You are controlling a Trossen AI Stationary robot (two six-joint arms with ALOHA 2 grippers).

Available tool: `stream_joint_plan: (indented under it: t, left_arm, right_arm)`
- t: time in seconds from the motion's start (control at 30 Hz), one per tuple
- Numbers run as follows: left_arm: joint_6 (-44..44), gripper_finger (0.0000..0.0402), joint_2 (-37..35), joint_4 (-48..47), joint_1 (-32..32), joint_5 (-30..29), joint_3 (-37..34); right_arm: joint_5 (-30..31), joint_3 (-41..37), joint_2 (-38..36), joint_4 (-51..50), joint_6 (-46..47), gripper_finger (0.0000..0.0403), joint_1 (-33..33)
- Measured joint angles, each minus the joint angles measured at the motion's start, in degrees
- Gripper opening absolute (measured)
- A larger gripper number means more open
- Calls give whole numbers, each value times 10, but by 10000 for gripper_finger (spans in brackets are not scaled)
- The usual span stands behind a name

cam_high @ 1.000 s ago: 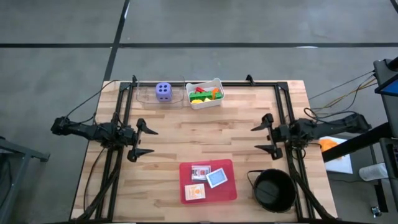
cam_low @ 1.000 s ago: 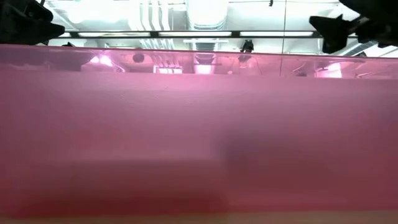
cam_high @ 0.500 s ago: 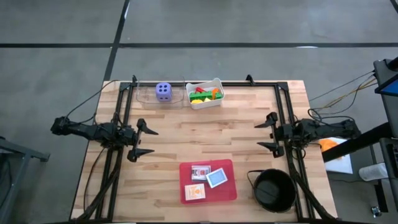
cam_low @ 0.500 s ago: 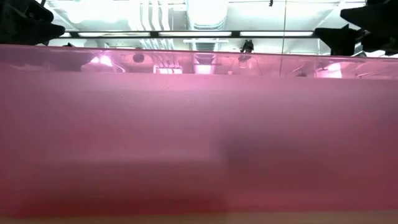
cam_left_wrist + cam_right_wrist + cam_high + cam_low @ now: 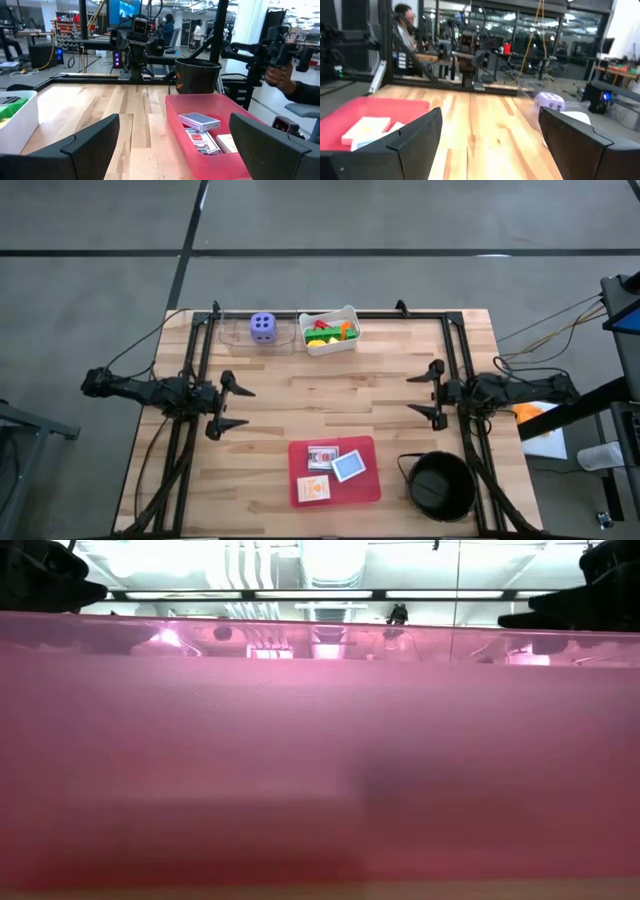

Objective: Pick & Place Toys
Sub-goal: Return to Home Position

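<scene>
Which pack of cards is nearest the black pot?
The blue pack; the white pack and orange pack lie farther from the black pot.

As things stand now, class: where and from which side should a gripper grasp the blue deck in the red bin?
Come straight down from above: the walls of the red bin block a sideways approach. The blue deck lies flat and skewed, seemingly propped on the white deck, so rotate to match and pinch across its two long edges.

blurred red bin (image 5: 320, 760) wall fills low view, hiding cards (image 5: 348, 467).
</scene>
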Motion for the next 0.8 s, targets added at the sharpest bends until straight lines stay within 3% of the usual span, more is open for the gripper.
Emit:
stream_joint_plan:
  t: [0.8]
  left_arm:
    - [-28,377,47,7,53,-3,0]
  right_arm:
    - [-21,0,0,-14,16,330,-21]
